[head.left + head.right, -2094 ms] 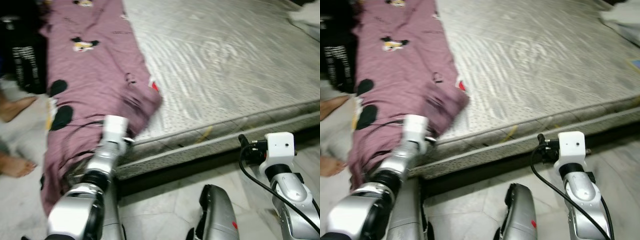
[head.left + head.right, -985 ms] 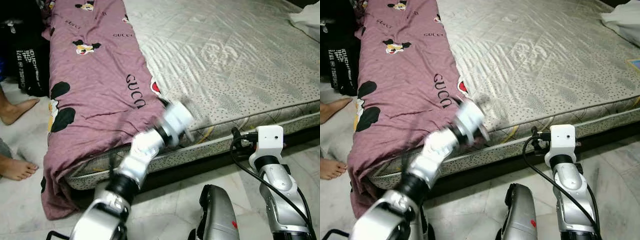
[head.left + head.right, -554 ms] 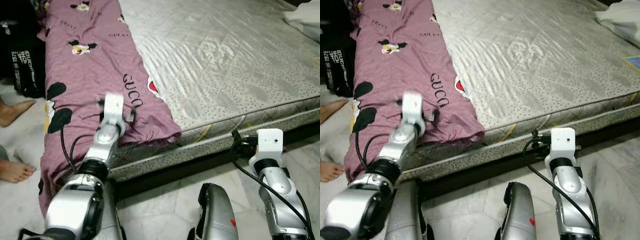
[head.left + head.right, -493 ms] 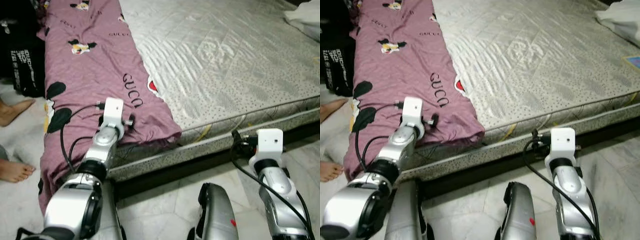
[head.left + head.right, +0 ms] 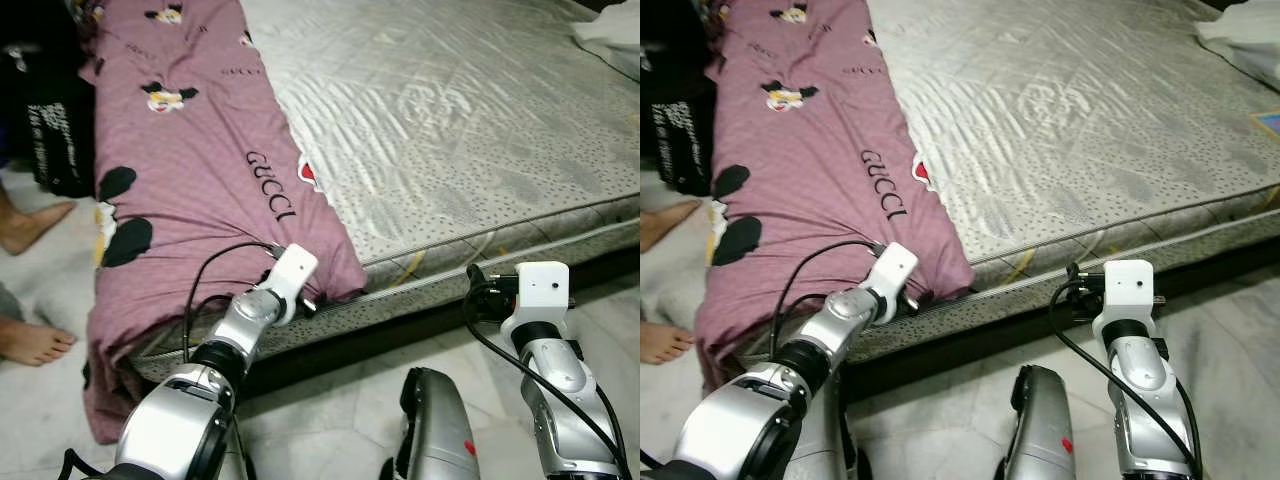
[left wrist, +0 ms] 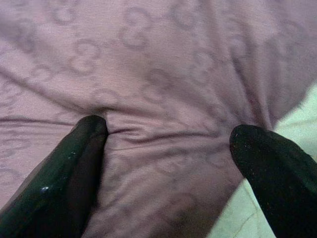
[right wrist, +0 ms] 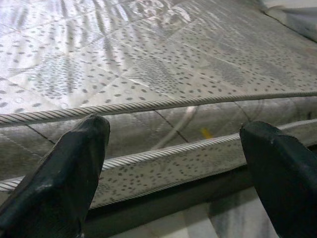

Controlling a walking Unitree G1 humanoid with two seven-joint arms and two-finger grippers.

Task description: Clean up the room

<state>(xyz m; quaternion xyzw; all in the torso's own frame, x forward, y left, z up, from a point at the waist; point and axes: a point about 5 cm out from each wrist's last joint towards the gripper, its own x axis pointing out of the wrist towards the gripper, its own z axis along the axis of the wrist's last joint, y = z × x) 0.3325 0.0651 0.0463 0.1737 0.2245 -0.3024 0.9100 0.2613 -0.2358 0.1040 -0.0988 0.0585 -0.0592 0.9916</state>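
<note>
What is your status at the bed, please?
Left tool open, fingertips pressed on the purple sheet at the mattress corner. Right tool open, facing the mattress edge, idle. Bare feet on the floor beside the sheet.

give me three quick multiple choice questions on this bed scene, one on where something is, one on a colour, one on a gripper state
1. Where does the purple sheet lie on the mattress?
A. along the robot's left side, hanging over the edge
B. across the far right corner
C. spread over the whole top

2. What colour is the lettering printed on the sheet?
A. white
B. black
C. yellow

3. How is the left gripper set?
A. shut on a pillow
B. open, fingers against the sheet
C. open, hanging over the floor tiles

Answers: 1 A, the sheet covers only the left strip and drapes toward the floor. 2 B, the letters read dark black on purple. 3 B, the left wrist view shows both fingers spread with purple cloth between them.
</note>
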